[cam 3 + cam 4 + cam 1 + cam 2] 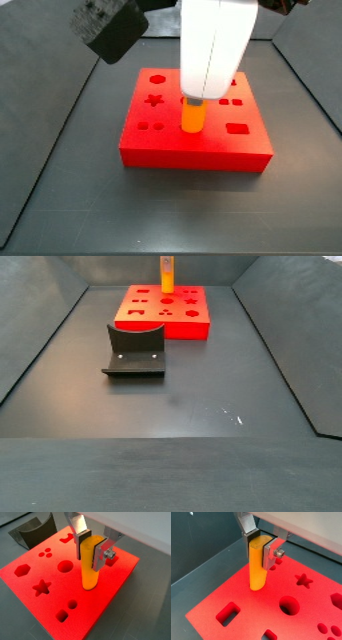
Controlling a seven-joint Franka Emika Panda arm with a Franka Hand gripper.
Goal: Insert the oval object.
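One oval object [90, 564] is clamped upright in the claw [93, 548] above the red block [40, 607]; jamming is risked if misaligned.

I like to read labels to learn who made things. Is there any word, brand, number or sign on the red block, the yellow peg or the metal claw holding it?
None: no readable text on the red block, the oval object, the gripper holding it, or the dark holder.
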